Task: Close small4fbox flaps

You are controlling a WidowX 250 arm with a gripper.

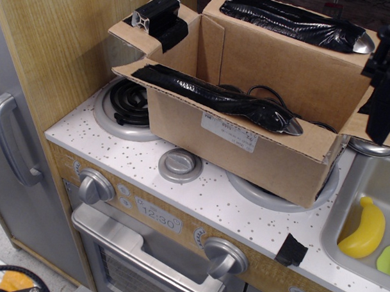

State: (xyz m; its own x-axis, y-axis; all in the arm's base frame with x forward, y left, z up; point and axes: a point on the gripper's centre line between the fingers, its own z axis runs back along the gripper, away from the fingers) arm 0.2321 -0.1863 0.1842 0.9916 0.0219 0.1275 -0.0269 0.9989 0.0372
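The small4fbox is a brown cardboard box that sits across the toy stove's burners, with a white label on its near long side. The near long flap, with a black tape-wrapped bar, lies folded outward, away from the opening. The far long flap is folded outward, with a black bar along its top edge. The left short flap leans outward and carries a black-wrapped aluminium piece. The right short flap sticks out beside my black gripper at the right edge. Its jaws are not distinguishable.
A black coil burner lies left of the box and a grey round knob in front of it. The sink at the right holds a yellow banana and a green item. A piece of black tape sticks to the counter's front edge.
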